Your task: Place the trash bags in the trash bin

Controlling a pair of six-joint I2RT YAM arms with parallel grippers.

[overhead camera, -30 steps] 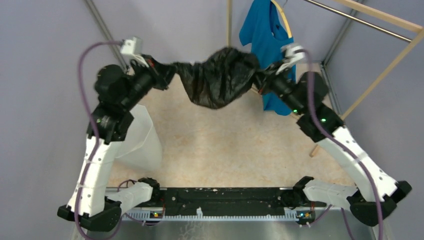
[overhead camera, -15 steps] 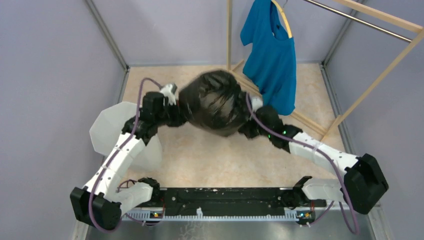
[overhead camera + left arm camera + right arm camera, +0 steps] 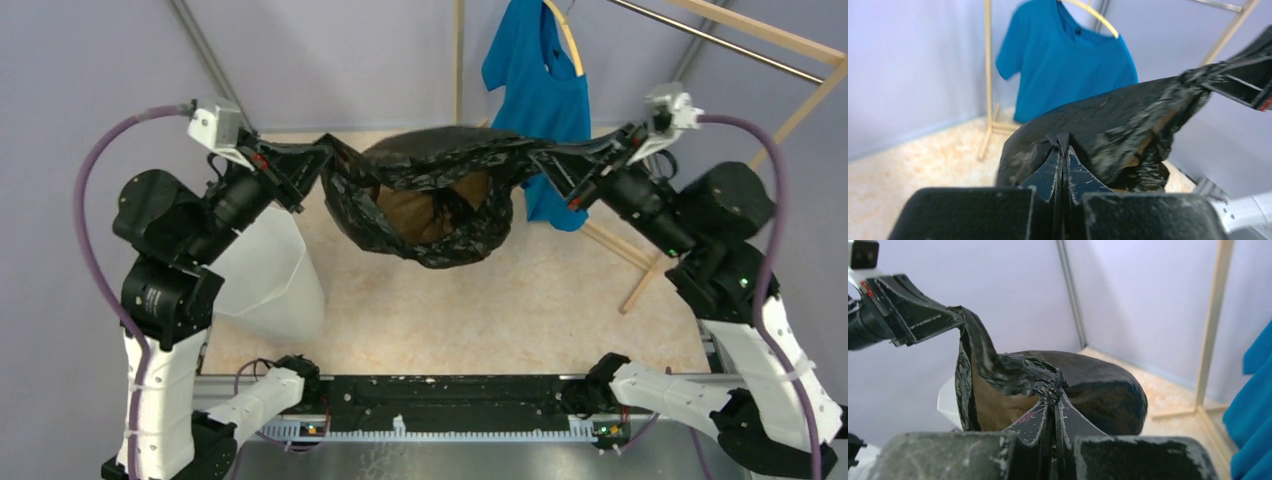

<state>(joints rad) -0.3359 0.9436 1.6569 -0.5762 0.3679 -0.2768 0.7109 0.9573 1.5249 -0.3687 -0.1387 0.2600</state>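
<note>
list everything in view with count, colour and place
trash bag: 1, glossy black, brownish inside, stretched in the air between the two hands, mouth open
trash bin: 1, translucent white, on the table's left side, partly under the left arm
T-shirt: 1, blue, hanging at back right
hanger: 1, light wood, carrying the T-shirt
clothes rack: 1, light wood, back right
table: 1, beige, below everything
left hand: 1, black, shut on the bag's left edge
right hand: 1, black, shut on the bag's right edge
</note>
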